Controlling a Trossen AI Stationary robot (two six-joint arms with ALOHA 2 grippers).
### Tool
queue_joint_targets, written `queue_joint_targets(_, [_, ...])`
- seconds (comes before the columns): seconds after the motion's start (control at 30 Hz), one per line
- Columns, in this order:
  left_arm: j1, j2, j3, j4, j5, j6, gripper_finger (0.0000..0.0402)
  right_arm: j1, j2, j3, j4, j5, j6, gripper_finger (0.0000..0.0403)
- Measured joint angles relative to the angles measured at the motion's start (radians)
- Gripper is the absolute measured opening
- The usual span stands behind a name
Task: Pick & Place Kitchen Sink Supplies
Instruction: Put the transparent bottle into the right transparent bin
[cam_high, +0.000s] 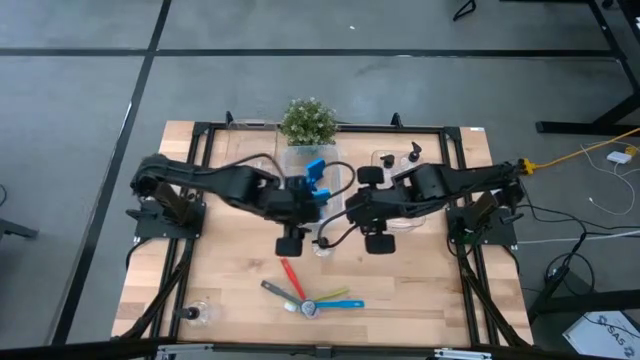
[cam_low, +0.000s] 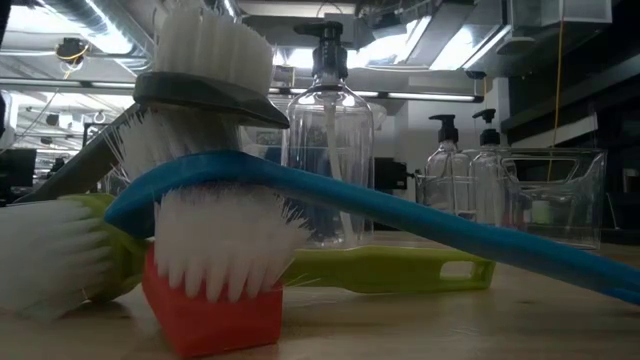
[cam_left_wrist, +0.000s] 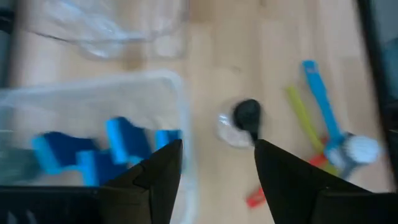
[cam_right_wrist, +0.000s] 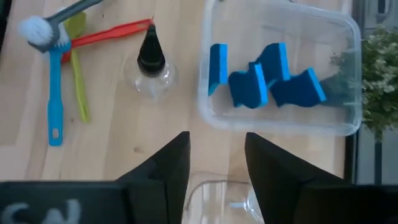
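Several blue sponges (cam_right_wrist: 261, 78) (cam_left_wrist: 106, 152) stand on edge inside a clear bin (cam_high: 314, 182) (cam_right_wrist: 280, 127). One clear pump bottle (cam_high: 322, 243) (cam_right_wrist: 151, 68) (cam_left_wrist: 244, 119) stands upright on the table between the arms. Two more bottles (cam_high: 398, 157) (cam_low: 465, 165) stand in a second clear bin (cam_high: 395, 190). A fourth bottle (cam_high: 195, 313) stands near the left near corner. Red, grey, yellow-green and blue brushes (cam_high: 310, 295) (cam_low: 210, 200) lie crossed at their heads. My left gripper (cam_high: 305, 212) (cam_left_wrist: 217, 155) and right gripper (cam_high: 358, 212) (cam_right_wrist: 216, 155) hover open between the bins, holding nothing.
A green potted plant (cam_high: 308, 120) (cam_right_wrist: 379, 68) stands at the far edge behind the sponge bin. Bare wood lies to the left and right of the brushes (cam_high: 430, 290). In the low view the brush heads (cam_low: 200, 110) fill the foreground.
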Motion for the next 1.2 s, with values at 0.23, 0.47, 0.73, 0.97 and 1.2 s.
queue_joint_targets(0.23, [-0.076,-0.097,-0.091,0.054,-0.065,-0.021,0.0196,0.000,0.091,0.000,0.053,-0.002,0.023,0.0153])
queue_joint_targets(0.47, [-0.099,-0.273,-0.473,0.383,0.052,-0.071,0.0196,0.000,0.158,0.000,0.097,-0.015,-0.006,0.0153])
queue_joint_targets(0.73, [-0.099,-0.486,-0.845,0.781,0.044,-0.071,0.0192,0.004,0.162,-0.001,0.217,-0.073,0.009,0.0153])
queue_joint_targets(0.97, [-0.099,-0.546,-0.971,0.876,0.031,-0.094,0.0195,0.006,0.191,0.000,0.256,-0.076,0.022,0.0153])
queue_joint_targets(1.2, [-0.099,-0.545,-1.015,0.895,-0.012,-0.116,0.0196,0.006,0.241,-0.001,0.293,-0.116,0.018,0.0153])
